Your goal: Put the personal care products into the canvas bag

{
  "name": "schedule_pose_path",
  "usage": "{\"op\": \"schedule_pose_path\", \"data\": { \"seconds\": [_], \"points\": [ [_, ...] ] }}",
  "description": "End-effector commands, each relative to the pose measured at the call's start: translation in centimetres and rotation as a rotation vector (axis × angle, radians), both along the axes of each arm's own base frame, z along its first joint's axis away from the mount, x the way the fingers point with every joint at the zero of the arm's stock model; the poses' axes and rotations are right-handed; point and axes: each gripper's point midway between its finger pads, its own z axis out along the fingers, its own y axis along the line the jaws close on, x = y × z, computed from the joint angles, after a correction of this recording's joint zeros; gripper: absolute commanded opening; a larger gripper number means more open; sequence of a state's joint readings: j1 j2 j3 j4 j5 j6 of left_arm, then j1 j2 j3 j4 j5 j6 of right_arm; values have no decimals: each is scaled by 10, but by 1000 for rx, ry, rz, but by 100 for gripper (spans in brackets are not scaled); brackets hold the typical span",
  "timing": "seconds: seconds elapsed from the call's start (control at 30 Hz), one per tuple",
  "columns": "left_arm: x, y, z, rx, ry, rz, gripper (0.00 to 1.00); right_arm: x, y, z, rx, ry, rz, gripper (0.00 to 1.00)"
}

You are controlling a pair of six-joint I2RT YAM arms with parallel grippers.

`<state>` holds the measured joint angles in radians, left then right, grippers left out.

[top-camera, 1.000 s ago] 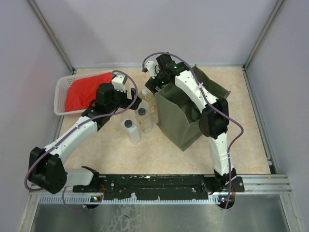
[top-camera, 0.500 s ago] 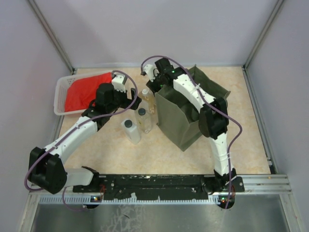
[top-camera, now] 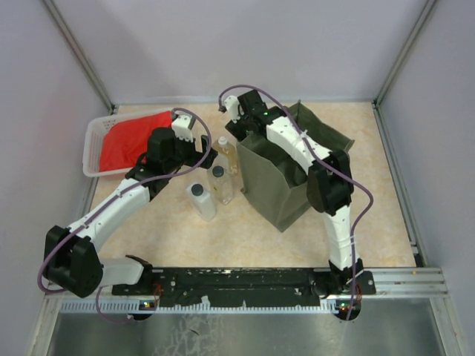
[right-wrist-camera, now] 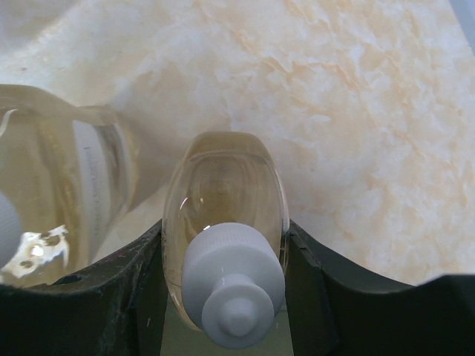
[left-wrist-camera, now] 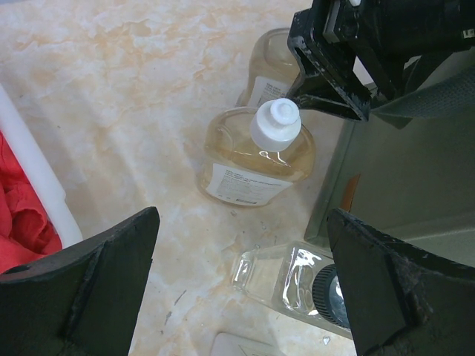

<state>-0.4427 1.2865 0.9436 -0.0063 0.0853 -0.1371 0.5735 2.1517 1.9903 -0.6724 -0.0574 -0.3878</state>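
Right wrist: right pincer (right-wrist-camera: 223,248) pinches amber bottle (right-wrist-camera: 226,193) (cap toward lens), apparently upright.

Bottles (top-camera: 222,183) between basket (top-camera: 93,152) and bag (top-camera: 286,189)

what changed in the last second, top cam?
The right gripper edged slightly left, away from the bag, with the amber bottle between its jaws; the top view can't show whether that grip is new. The left gripper, open, the white bottle, clear bottle and second amber bottle stayed put.
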Motion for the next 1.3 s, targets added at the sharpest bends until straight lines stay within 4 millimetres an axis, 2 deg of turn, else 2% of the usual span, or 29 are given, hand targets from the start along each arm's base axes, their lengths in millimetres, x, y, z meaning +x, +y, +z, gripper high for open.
{"op": "schedule_pose_path", "data": {
  "seconds": [0.0,0.2,0.33,0.4,0.53,0.7,0.77,0.83,0.9,1.07,1.27],
  "points": [
    [4,0,7,-11,-26,6,100,29,-9,113,113,-283,-146,0],
    [2,-2,7,-20,-19,0,100,19,-26,218,266,-475,-230,0],
    [2,-2,6,-24,-14,-2,100,3,-39,274,357,-578,-252,0],
    [1,-2,4,-24,-11,-1,100,-3,-41,288,375,-602,-243,0],
    [1,-3,3,-28,-7,-3,100,-4,-51,293,330,-608,-274,0],
    [3,-4,4,-28,-10,-6,100,-33,-71,348,425,-710,-298,0],
    [3,-6,4,-31,-6,-13,100,-57,-86,379,471,-767,-310,0],
    [3,-7,3,-35,-2,-19,100,-77,-97,400,510,-804,-313,0],
    [4,-7,0,-33,4,-16,100,-96,-110,410,533,-820,-322,0],
    [6,-3,-5,-13,1,3,100,-138,-148,410,554,-828,-389,0],
    [9,-1,-6,-5,-16,19,100,-165,-172,370,524,-758,-439,0]
  ]
}}
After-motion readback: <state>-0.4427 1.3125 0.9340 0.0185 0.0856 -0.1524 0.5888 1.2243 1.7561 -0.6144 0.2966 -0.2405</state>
